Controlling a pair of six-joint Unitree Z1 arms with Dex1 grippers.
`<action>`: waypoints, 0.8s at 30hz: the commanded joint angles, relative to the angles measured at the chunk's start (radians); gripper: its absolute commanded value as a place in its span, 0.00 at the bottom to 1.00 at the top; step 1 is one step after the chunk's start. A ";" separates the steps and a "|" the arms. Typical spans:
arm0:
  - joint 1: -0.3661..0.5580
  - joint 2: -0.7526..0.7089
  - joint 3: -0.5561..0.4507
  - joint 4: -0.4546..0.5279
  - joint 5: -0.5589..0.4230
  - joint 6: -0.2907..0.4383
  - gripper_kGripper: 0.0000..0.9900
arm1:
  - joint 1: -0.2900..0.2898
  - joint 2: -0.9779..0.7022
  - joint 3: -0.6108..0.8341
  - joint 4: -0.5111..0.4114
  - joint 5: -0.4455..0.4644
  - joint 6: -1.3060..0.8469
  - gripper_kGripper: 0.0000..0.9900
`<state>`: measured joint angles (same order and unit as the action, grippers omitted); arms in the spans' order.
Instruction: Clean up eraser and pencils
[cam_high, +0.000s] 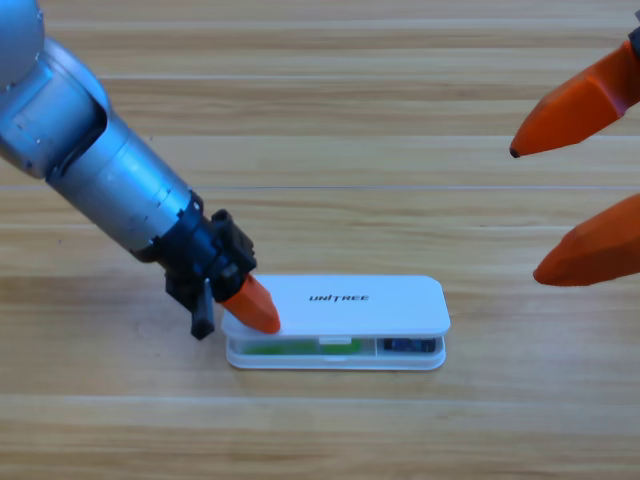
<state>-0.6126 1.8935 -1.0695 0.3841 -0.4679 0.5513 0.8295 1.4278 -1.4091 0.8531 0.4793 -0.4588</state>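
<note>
The left gripper (255, 308) presses its orange tip on the left end of the white Unitree case's lid (345, 303); whether its jaws are apart cannot be told. Just below that tip, through the case's front gap, the green-and-white pencil (280, 347) shows; the dark eraser (410, 345) lies further right. The right gripper (545, 215) waits at the right edge, jaws spread.

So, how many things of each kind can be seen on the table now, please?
White case, lid nearly shut: 1
Green-and-white stick, seen through the front slit: 1
Dark eraser, seen through the slit: 1
Grippers: 2, left gripper on the case's left end, right gripper waiting at the right edge
Total: 5
</note>
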 joint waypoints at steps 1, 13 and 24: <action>-0.024 -0.005 0.049 -0.044 0.018 -0.010 0.00 | -0.009 0.042 0.036 -0.043 0.016 0.012 0.99; -0.024 0.067 -0.006 -0.047 0.032 -0.013 0.00 | -0.007 0.049 0.036 -0.043 0.016 0.014 0.99; -0.032 0.127 -0.021 -0.044 0.045 0.001 0.00 | -0.007 0.052 0.036 -0.043 0.016 0.014 0.99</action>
<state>-0.6198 1.9602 -1.0942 0.3385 -0.4334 0.5471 0.8295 1.4289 -1.4091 0.8529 0.4793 -0.4564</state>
